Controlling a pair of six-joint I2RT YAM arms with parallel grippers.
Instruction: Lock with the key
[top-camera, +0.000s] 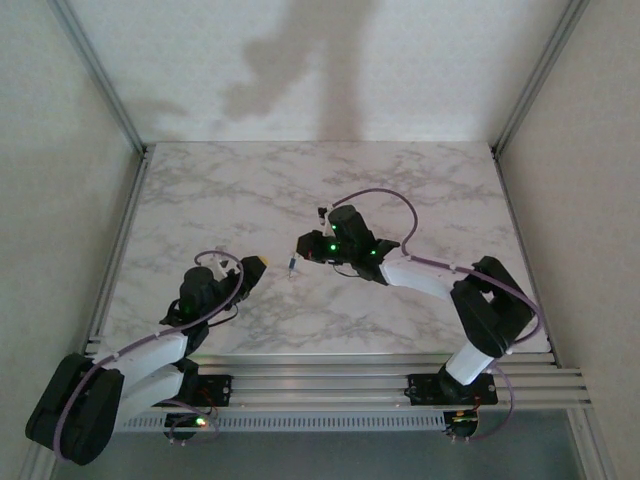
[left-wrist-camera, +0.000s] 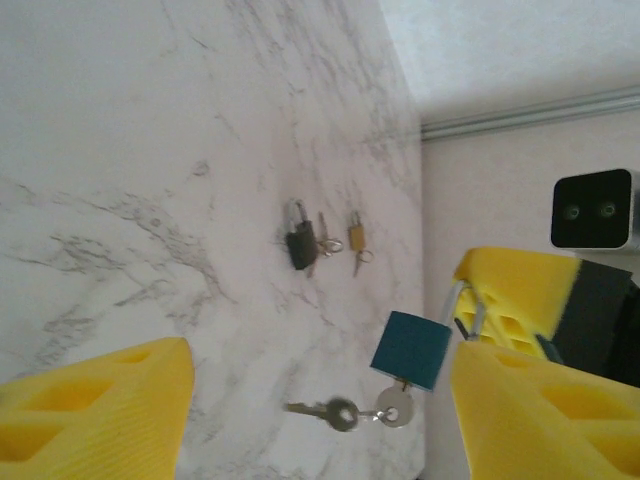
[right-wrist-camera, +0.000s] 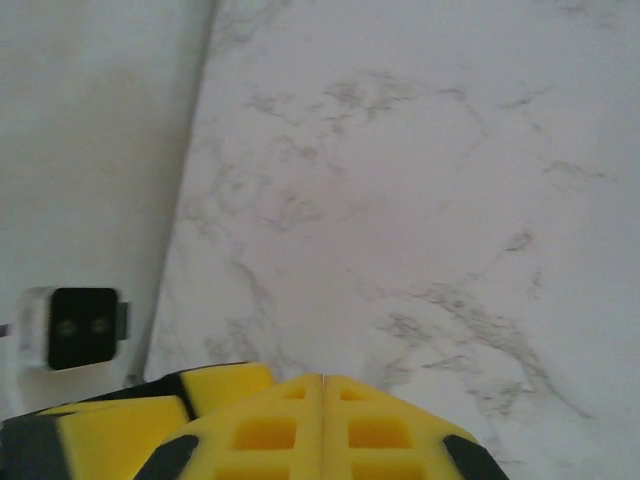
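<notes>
The key (left-wrist-camera: 322, 228), tiny and pale, lies on the marble beside a small black padlock (left-wrist-camera: 300, 242) far ahead of my left gripper (left-wrist-camera: 320, 395). That gripper is open, its yellow fingers (left-wrist-camera: 95, 410) wide apart with nothing between them. A blue padlock (left-wrist-camera: 412, 348) hangs in the air just right of the gap, its shackle pinched in my right gripper (left-wrist-camera: 500, 290). A silver key (left-wrist-camera: 397, 406) sits in its underside, and a second one (left-wrist-camera: 325, 411) dangles from the ring. In the right wrist view my right gripper (right-wrist-camera: 322, 400) is shut, pads together, and the padlock is hidden.
A small brass padlock (left-wrist-camera: 355, 232) with its own key lies right of the black one. In the top view both grippers meet near the table's middle, with the blue padlock (top-camera: 292, 266) between them. The black padlock (top-camera: 320, 212) can't be made out there. Side walls stand left and right.
</notes>
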